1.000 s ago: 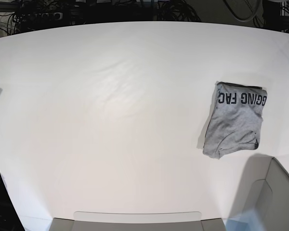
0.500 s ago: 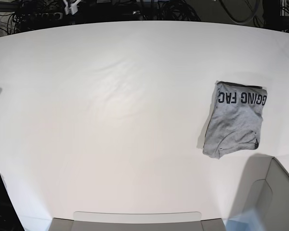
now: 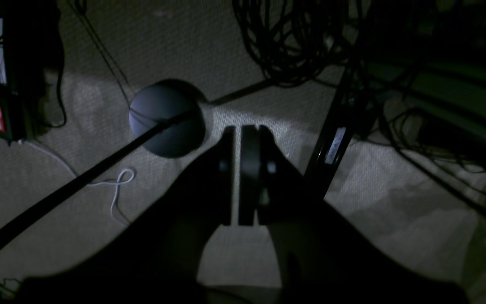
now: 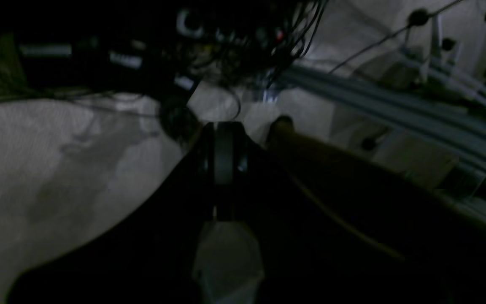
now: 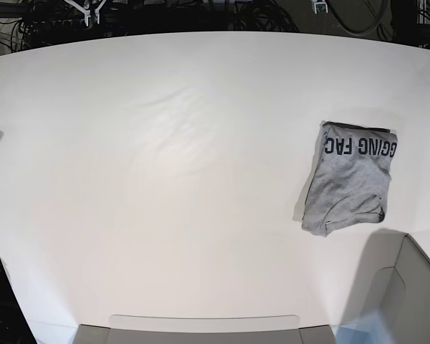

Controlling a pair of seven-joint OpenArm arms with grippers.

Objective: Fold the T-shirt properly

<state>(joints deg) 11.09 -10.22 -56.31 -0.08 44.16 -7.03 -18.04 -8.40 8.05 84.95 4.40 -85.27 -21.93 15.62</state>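
The left hand point(image 3: 243, 139) appears in its wrist view as a dark silhouette, its two fingers drawn close together with only a thin bright slit between them and nothing held there. It hangs over a pale, textured carpeted floor point(image 3: 78, 42), not over the work surface. Beyond the fingertips sits a round dark-grey dome-shaped base point(image 3: 166, 118) with a long black pole point(image 3: 78, 181) running from it toward the lower left corner. A thin white cord point(image 3: 118, 185) loops on the carpet beside that pole, and a tangle of black cables point(image 3: 285, 38) hangs at the top.

The right hand point(image 4: 224, 145) is also dark and blurred in its own wrist view; its fingers are pressed together with no visible gap, gripping nothing. Behind it lie a pale floor point(image 4: 36, 147), a knot of black wires point(image 4: 243, 38), and a bundle of grey ribbed conduits point(image 4: 395, 109) running to the right.

In the base view only the tips of both hands show, at the top edge. The wide white desk point(image 5: 165, 179) carries the light heather-grey knit T-shirt point(image 5: 351, 188), folded into a compact upright rectangle at the desk's right side, well away from the centre. Dark block lettering runs across its upper band, and a curved seam edge shows at its lower right corner.
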